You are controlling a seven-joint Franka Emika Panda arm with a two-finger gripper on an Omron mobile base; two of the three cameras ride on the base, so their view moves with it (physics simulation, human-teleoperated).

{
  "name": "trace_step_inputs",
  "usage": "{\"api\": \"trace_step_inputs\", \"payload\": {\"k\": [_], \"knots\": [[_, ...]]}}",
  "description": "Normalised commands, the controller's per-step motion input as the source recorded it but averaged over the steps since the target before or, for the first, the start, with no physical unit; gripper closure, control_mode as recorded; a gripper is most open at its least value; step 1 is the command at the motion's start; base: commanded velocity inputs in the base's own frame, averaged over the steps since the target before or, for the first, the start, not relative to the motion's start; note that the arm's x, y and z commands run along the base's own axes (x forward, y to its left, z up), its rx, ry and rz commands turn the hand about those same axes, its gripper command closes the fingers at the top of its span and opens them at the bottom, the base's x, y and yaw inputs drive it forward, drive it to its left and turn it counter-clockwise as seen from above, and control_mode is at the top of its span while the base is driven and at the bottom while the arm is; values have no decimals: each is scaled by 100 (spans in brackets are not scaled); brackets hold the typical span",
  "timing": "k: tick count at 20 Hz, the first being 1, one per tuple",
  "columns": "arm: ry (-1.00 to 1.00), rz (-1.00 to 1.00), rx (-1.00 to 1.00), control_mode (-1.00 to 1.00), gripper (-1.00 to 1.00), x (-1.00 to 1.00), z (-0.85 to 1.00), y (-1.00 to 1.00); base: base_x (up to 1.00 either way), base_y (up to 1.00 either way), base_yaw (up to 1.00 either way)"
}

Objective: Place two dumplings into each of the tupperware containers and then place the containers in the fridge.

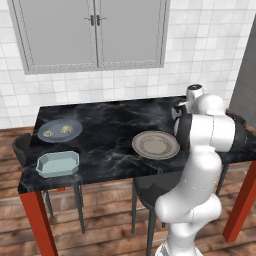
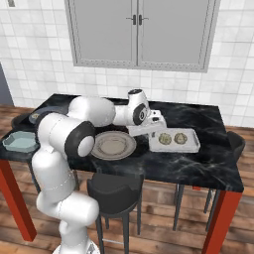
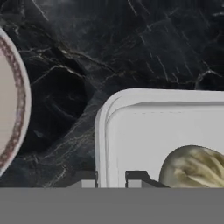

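While gripper point(image 3: 110, 180) clamps container point(image 3: 131, 131) rim (dumpling point(image 3: 194, 168) beside), beige plate point(image 3: 11, 105) near.

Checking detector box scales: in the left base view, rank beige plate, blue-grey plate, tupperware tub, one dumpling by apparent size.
1. Beige plate
2-3. Blue-grey plate and tupperware tub: look alike, and the tub sits nearer the camera, so unranked.
4. Dumpling, smallest by far.

So we've got the black marble table point(image 2: 208, 163) with a pale tub point(image 2: 174, 140) on it holding two dumplings point(image 2: 165, 138) side by side. Our claw point(image 2: 147, 130) sits low at the tub's left rim. Beige plate point(image 2: 113, 145) just left, teal tub point(image 2: 20, 141) at the far left edge.
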Motion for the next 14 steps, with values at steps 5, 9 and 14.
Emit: {"api": "trace_step_inputs", "payload": {"k": [5, 9, 14], "knots": [[1, 33, -10, -100, 100, -16, 82, 24, 0, 0, 0], [7, 55, -11, -100, 100, -30, 53, 38, 0, 0, 0], [8, 70, -10, -100, 100, -37, 29, 28, 0, 0, 0]]}}
